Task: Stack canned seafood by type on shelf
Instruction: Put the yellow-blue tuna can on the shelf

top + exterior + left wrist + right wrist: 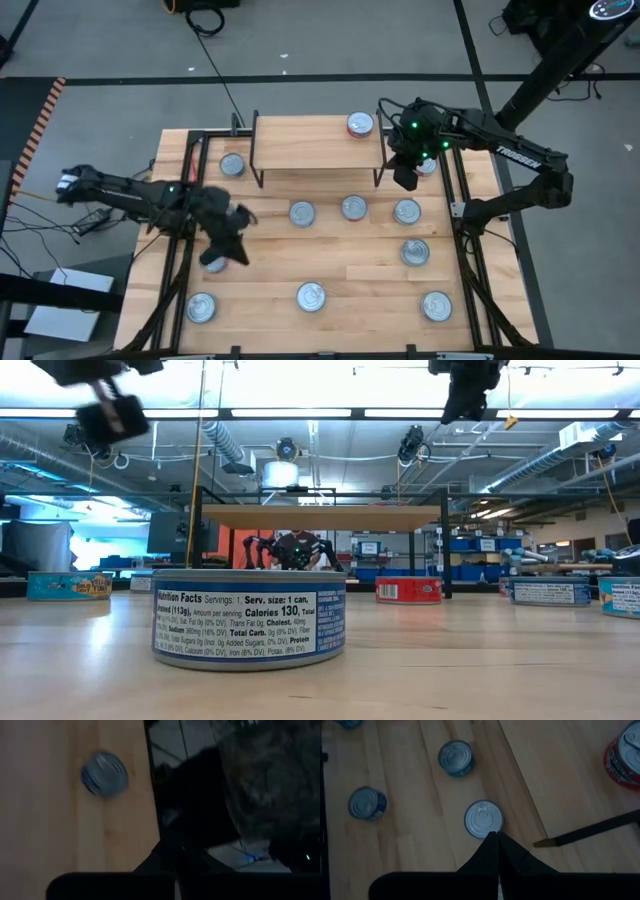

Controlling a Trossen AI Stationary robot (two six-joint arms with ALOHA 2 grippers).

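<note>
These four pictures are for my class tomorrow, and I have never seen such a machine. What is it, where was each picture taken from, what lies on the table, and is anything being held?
It is a robot with two dark arms at a wooden table. One picture looks straight down, one looks level across the tabletop, and two come from cameras on the wrists. Small round cans lie scattered on the table, such as one at the front, which fills the level view. A low shelf stands at the back with one red can on it. The left gripper hovers by the table's left edge, the right gripper beside the shelf. Both are shut and hold nothing.
</note>
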